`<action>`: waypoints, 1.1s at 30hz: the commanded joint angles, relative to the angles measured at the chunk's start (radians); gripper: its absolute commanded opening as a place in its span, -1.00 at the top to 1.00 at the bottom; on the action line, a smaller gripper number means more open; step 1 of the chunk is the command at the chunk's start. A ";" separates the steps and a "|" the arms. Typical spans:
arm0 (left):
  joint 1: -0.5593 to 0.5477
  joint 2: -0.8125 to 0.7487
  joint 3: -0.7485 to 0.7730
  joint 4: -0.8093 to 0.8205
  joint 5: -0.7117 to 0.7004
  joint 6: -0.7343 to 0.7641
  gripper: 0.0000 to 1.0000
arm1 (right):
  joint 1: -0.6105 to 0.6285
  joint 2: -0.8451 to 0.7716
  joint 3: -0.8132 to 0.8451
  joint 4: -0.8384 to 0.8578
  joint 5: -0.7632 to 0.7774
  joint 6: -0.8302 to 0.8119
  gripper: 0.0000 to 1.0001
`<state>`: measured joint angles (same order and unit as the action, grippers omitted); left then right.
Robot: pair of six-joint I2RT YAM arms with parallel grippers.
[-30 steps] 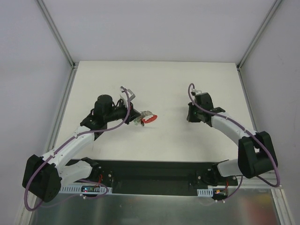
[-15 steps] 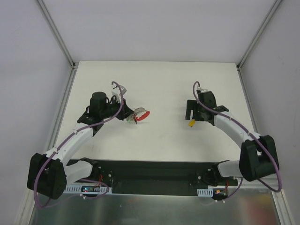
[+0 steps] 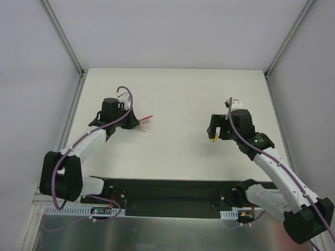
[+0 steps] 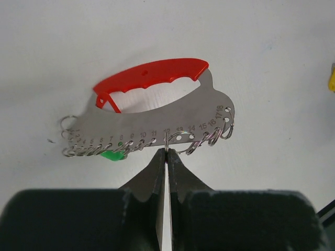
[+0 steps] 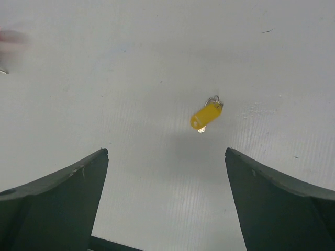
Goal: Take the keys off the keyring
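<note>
My left gripper [image 4: 166, 151] is shut on the keyring [image 4: 157, 123]. It is a silvery plate with numbered holes, a red grip [image 4: 152, 76] along its far edge and several small wire rings along its near edge. The jaws pinch one ring at the plate's near edge. A green key [image 4: 112, 155] hangs from the rings on the left. In the top view the keyring [image 3: 145, 121] sticks out to the right of the left gripper [image 3: 137, 125]. A yellow key [image 5: 205, 116] with a small ring lies loose on the table. My right gripper [image 5: 166, 151] hangs open above the yellow key [image 3: 213, 138], holding nothing.
The white table [image 3: 178, 94] is walled by a metal frame with pale panels at the back and sides. A black base plate [image 3: 167, 191] runs along the near edge. Purple cables loop over both arms.
The right gripper has opened and let go of the yellow key, which now lies on the table. The left arm has swung left and back with the keyring.
</note>
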<state>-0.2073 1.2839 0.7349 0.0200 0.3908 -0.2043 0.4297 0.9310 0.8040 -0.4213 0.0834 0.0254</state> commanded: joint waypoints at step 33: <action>-0.030 -0.543 -0.074 0.148 0.419 -0.010 -0.98 | 0.084 -0.437 0.069 -0.260 0.022 0.064 -0.93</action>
<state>-0.2302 0.8394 0.7250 0.0593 0.7181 -0.2039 0.5083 0.5438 0.8440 -0.6060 0.0452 0.0490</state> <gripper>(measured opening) 0.990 0.963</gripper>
